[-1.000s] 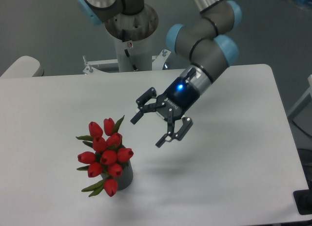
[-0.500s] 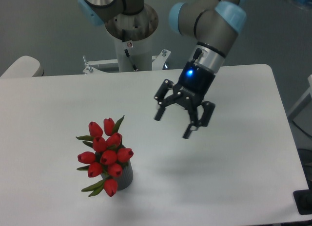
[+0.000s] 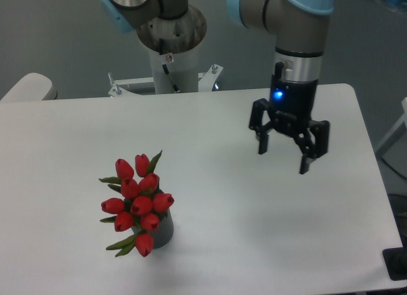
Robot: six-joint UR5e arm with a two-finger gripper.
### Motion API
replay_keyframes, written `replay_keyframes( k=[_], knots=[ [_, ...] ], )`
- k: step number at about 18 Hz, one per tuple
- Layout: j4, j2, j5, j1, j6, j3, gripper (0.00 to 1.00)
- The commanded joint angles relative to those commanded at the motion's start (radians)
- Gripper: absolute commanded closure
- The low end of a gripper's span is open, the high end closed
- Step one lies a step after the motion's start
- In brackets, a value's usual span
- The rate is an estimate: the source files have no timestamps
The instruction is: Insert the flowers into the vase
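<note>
The flowers (image 3: 137, 203), a tight bunch of red closed tulip heads with narrow green leaves, stand in the vase (image 3: 165, 231) at the front left of the white table. Only a strip of the dark grey ribbed vase shows under the blooms; its rim is hidden by them. My gripper (image 3: 284, 157) hangs open over the right half of the table, pointing down at a slant, well apart from the bunch. Nothing is between its black fingers (image 3: 261, 140). A blue light glows on its wrist.
The robot's base column (image 3: 170, 41) stands behind the table's far edge. A pale rounded chair back (image 3: 27, 88) sits beyond the far left corner. A black object (image 3: 396, 264) pokes in at the front right corner.
The arm has swung right and back, away from the flowers, and the gripper has turned from a slanted pose to another. It stays open. Flowers and vase have not moved.
</note>
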Motion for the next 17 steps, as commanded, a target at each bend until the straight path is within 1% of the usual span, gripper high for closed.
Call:
replay_keyframes(
  k=[1,2,4,8,17],
  knots=[
    [-0.025,-0.011,0.012,0.003,0.063,0.026,0.0],
    [-0.032,-0.022,0.02,0.009,0.117,0.045,0.0],
    [-0.029,-0.032,0.029,0.018,0.189,0.052,0.0],
    [-0.017,-0.055,0.031,0.037,0.266,0.062,0.0],
    [0.001,-0.083,0.029,0.048,0.283,0.063,0.0]
  ],
)
